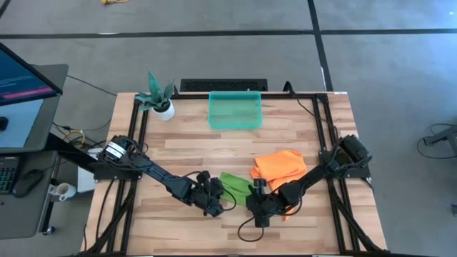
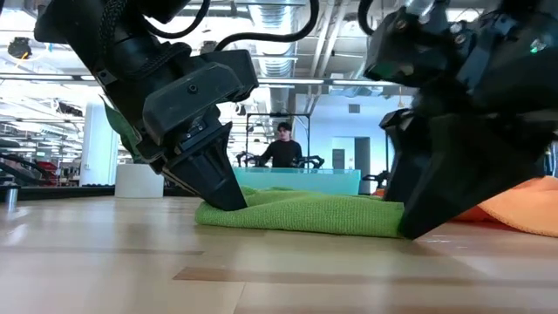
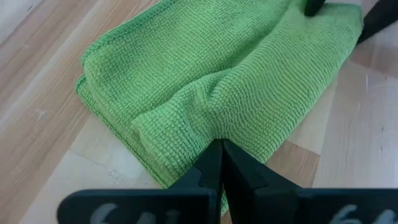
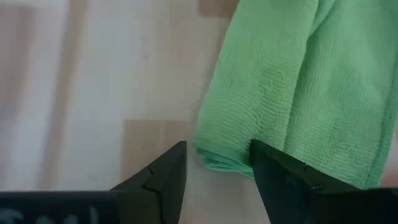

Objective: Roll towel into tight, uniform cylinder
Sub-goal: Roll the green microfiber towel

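Green towel (image 1: 234, 184), folded flat and not yet rolled, lies on the wooden surface (image 1: 186, 143) between the two arms: the left gripper (image 3: 219, 163) has its jaws pressed together, their tips pinching up a ridge of cloth at one edge, while the right gripper (image 4: 217, 163) holds its jaws spread, a corner of the opposite edge lying between them, likely to anchor that end so the roll starts tight. Beyond the jaws sit an orange cloth (image 1: 280, 164), a teal bin (image 1: 235, 110) and a potted plant (image 1: 158, 96), with a person (image 2: 282, 150) standing far back in the bright workshop.
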You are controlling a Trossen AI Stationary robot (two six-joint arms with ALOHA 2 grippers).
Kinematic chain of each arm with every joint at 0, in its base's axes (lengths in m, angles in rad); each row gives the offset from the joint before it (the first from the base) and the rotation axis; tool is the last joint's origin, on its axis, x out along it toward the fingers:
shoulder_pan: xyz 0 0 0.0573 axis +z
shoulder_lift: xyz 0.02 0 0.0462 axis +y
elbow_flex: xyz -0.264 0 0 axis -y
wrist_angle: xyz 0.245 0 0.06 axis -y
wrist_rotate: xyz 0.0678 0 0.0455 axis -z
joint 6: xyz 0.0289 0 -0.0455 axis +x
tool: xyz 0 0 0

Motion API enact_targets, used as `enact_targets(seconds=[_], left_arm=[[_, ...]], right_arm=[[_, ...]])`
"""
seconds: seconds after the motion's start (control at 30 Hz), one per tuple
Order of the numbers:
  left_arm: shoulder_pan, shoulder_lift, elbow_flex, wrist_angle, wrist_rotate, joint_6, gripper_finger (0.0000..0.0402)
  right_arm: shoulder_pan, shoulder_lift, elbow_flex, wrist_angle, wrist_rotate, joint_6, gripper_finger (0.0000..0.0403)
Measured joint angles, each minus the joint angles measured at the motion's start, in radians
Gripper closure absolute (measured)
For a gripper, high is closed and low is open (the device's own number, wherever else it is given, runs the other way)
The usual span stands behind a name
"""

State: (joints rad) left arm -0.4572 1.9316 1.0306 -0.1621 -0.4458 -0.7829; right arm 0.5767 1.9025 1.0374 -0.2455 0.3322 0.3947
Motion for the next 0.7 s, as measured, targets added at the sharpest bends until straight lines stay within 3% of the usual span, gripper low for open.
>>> enact_targets(seconds=[0.3,0.53,0.7], left_arm=[[0.0,0.0,0.0,0.001,0.001,0.02,0.0401],[0.0,0.0,0.0,0.002,0.002,0.018,0.0401],[0.0,0.0,0.0,0.003,0.0,0.015,0.0401]], right_arm=[[0.001,-0.043,0.0,-0.087,-0.007,0.079,0.0218],[-0.003,-0.045,0.001,-0.122,-0.141,0.141,0.0235],[0.001,-0.068,0.052,-0.169,-0.159,0.155,0.0251]])
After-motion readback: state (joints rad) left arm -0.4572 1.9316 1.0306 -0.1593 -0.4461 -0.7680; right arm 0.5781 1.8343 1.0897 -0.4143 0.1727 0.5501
